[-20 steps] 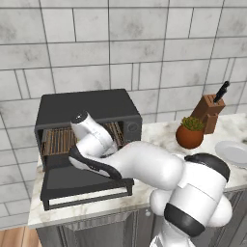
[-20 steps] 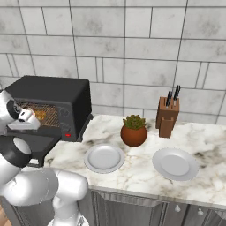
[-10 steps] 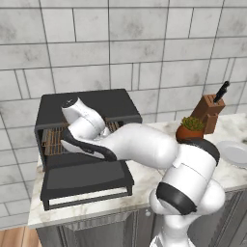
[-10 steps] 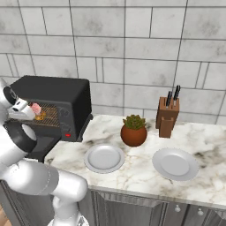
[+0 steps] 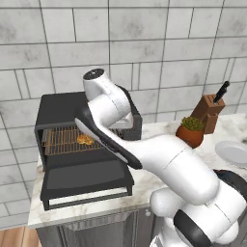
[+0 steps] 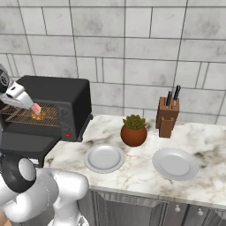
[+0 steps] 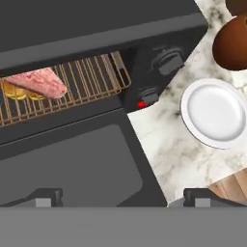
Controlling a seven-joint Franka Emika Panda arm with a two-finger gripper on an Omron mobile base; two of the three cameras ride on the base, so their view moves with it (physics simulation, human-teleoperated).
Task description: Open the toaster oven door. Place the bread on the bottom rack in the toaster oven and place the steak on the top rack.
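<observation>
Toaster oven [image 6: 57, 103], a boxy matte-black appliance, sits at the left end of a white marble-veined counter [image 6: 145, 170] against a wall of grey rectangular tiles [image 6: 132, 48]. Its wide flat black door [image 5: 84, 181] lies folded down and open, with the bar handle at the front edge. Inside, a copper-brown wire rack [image 7: 82, 82] carries a pink slab of steak [image 7: 36, 81], and a lumpy golden-brown piece of bread [image 5: 86, 140] shows just beneath it (which of the two racks each lies on cannot be told for certain). A small red button [image 7: 141, 104] glows on the side control panel. Further right on the counter stand two round white plates [image 6: 104, 157], both bare, a terracotta pot with a green plant [image 6: 133, 130] and a wooden knife block [image 6: 167, 115]. Dark-tipped, the gripper [image 7: 123, 198] hovers above the open door with its jaws wide apart, holding nothing.
</observation>
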